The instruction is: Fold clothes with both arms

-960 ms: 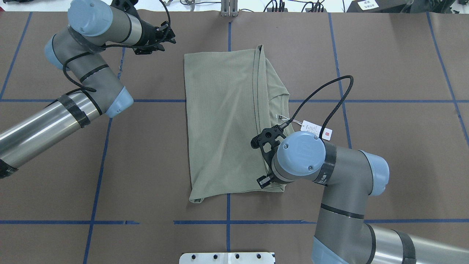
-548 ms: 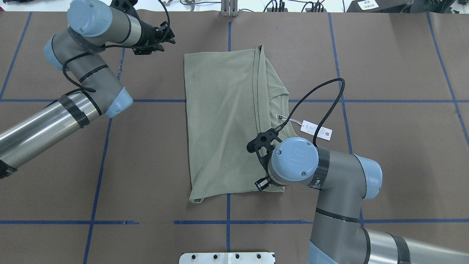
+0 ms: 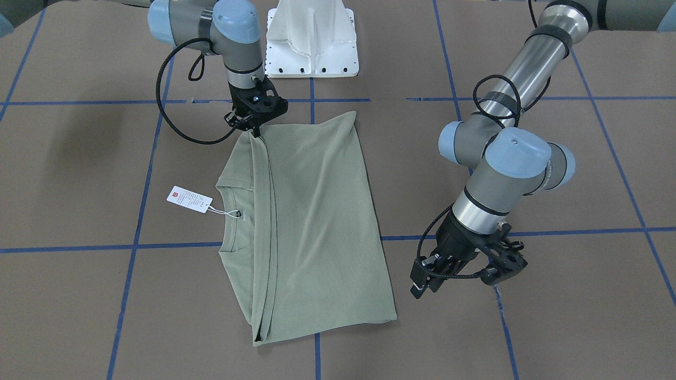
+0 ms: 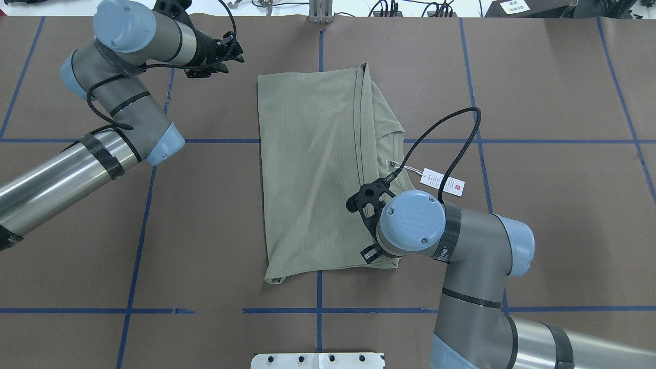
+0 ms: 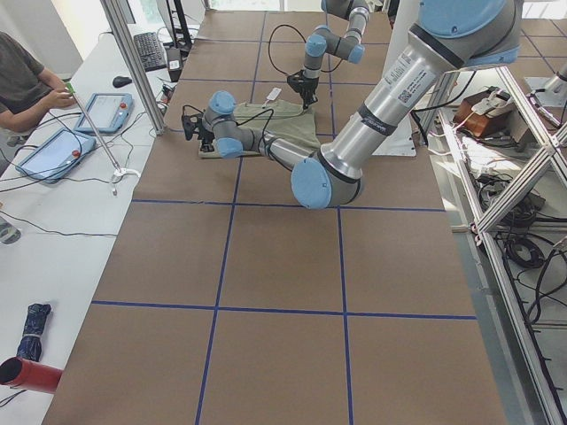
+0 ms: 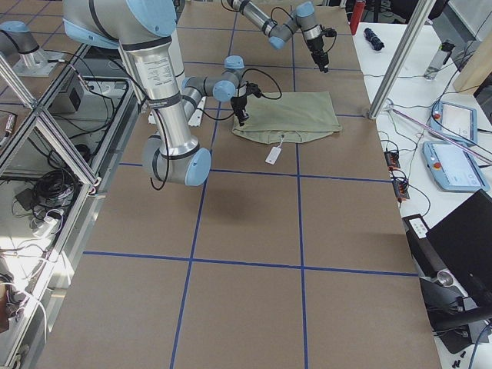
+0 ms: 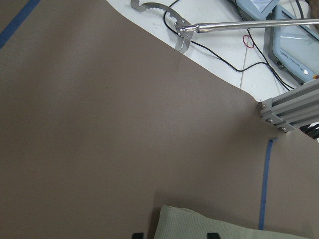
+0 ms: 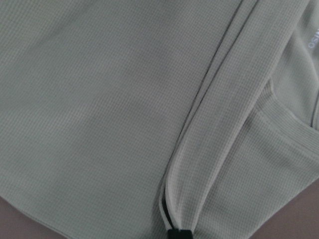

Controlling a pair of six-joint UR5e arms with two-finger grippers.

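From across the table (image 3: 79, 158), the shirt (image 3: 317, 221) lies flat in the middle with one side already folded over. The right gripper (image 3: 257, 132) meets the corner nearest the robot, its jaws apparently pinched on the folded edge. The left gripper (image 3: 422, 279) hovers near the far corner.

Overhead, the right arm has crept slightly towards the shirt over the last second (the cloth has not stirred), so the next fold looks not yet begun.

The left wrist view shows that gripper's jaws spread and empty.
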